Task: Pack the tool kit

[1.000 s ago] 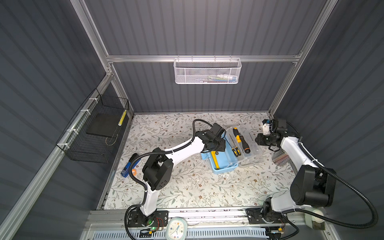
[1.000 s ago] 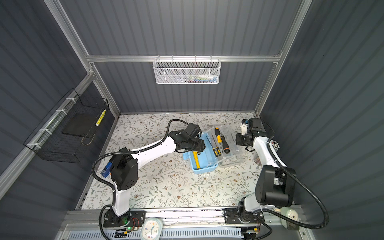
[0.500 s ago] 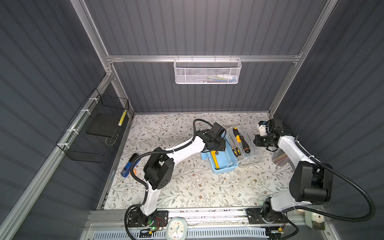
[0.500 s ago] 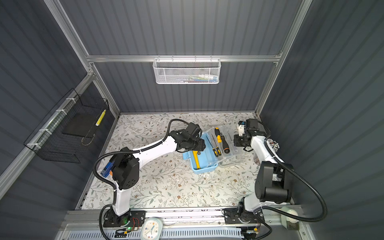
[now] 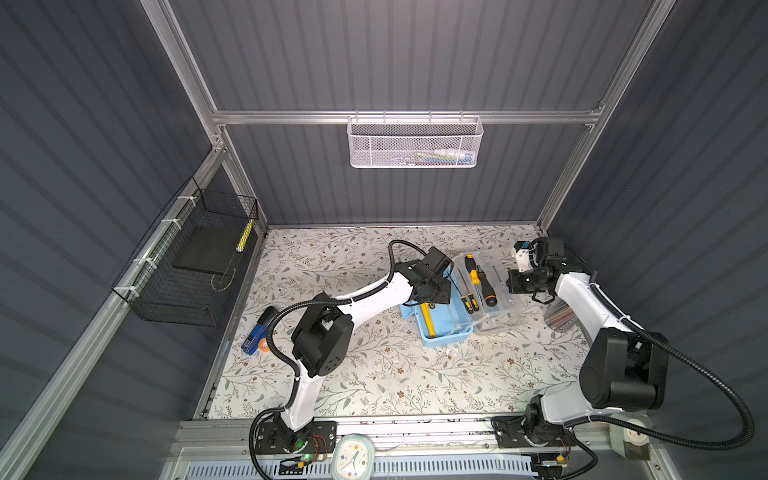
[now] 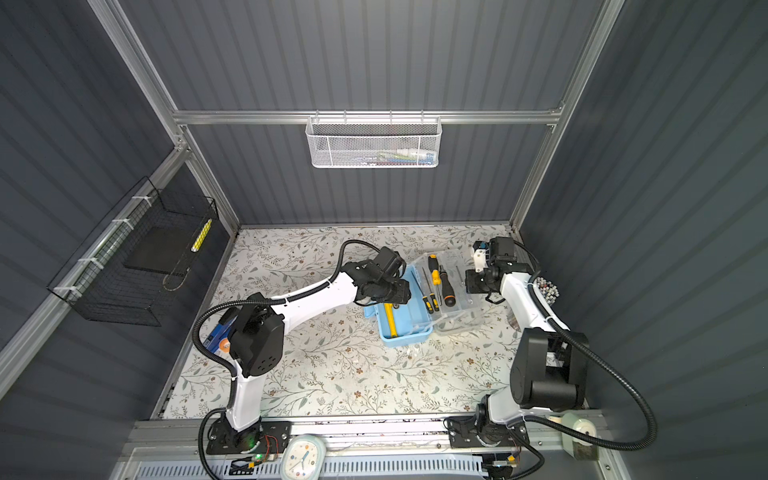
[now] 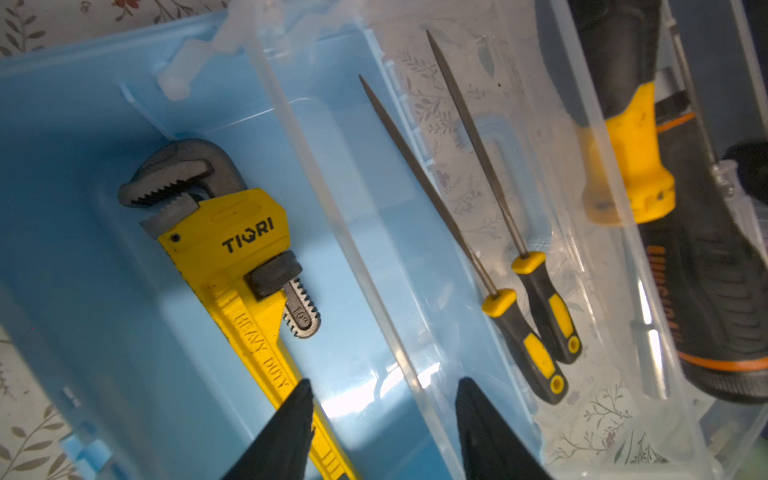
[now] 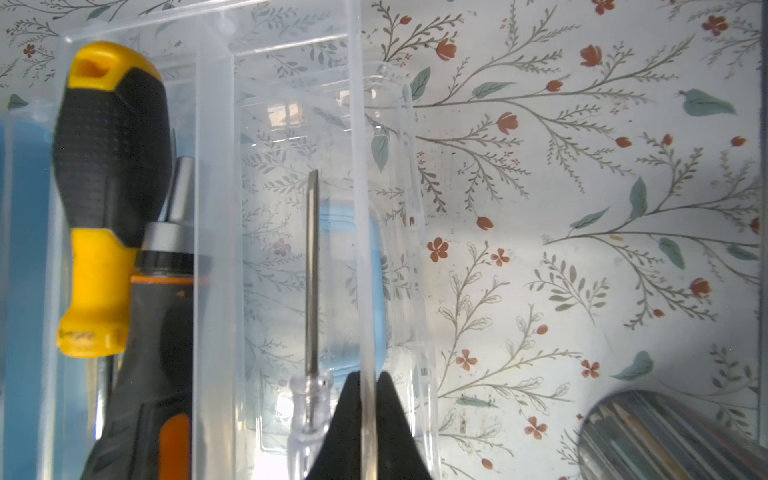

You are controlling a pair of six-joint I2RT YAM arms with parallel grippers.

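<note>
Your open case (image 5: 451,334) lies on the surface (image 5: 374,374), wrench (image 7: 232,257) in it. Your left tool (image 7: 382,382) hangs released above the case; your right tool (image 8: 368,378) pinches the rim of its clear lid (image 5: 505,309).

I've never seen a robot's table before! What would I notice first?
Probably the bright yellow pipe wrench, lying in the light-blue case with the left gripper open just over it. Right beside it, black-and-yellow screwdrivers lie in the case's clear half, whose wall the right gripper pinches.
</note>
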